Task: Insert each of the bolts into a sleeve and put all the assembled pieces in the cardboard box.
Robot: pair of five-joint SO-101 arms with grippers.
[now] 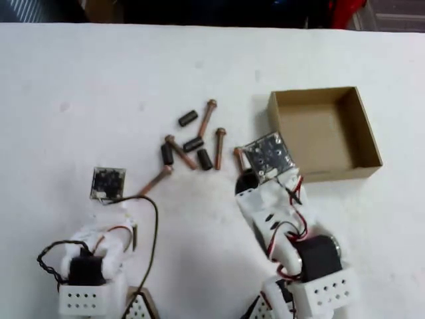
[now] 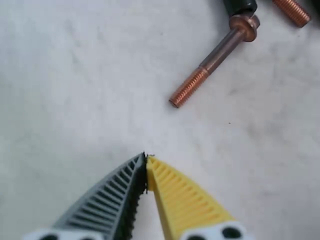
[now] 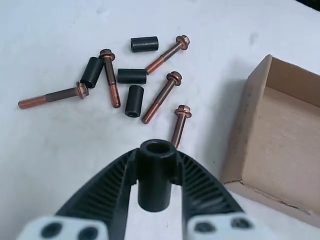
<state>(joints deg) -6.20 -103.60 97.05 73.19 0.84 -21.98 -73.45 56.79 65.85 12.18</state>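
My right gripper (image 3: 157, 162) clamps a sleeve (image 3: 156, 185) bore-up; left gripper (image 2: 146, 161), pinched empty, should probably feed the nearby bolt (image 2: 215, 67) threads-first.

The bolts (image 3: 160, 97) are coppery metal with a soft sheen, rougher at the threaded ends. Each sleeve (image 3: 144, 44) is smooth matt black. The cardboard box (image 3: 240, 135) is matt brown, and the counter (image 1: 99, 80) matt white. The left pincer (image 2: 146, 157) is ribbed grey and yellow plastic, the right pincer (image 3: 156, 151) ribbed black plastic.
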